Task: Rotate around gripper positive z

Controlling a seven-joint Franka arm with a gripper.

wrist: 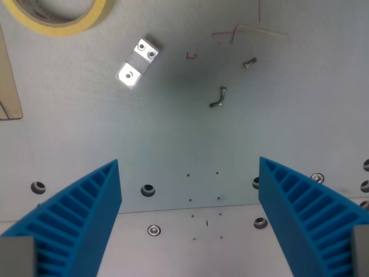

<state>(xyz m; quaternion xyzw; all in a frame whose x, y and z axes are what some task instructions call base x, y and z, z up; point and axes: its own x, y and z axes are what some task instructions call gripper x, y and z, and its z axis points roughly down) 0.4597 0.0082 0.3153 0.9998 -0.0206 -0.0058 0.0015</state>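
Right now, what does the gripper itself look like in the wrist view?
The gripper has two bright blue fingers with ribbed, slotted faces, wedge-shaped and tapering toward the tips. A grey block sits at each finger's base in the lower corners. No cables or markings show.

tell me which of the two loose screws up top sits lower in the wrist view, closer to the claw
The bent-looking screw near the centre; the other screw lies higher and further toward the wrist view's right, below the thin stick.
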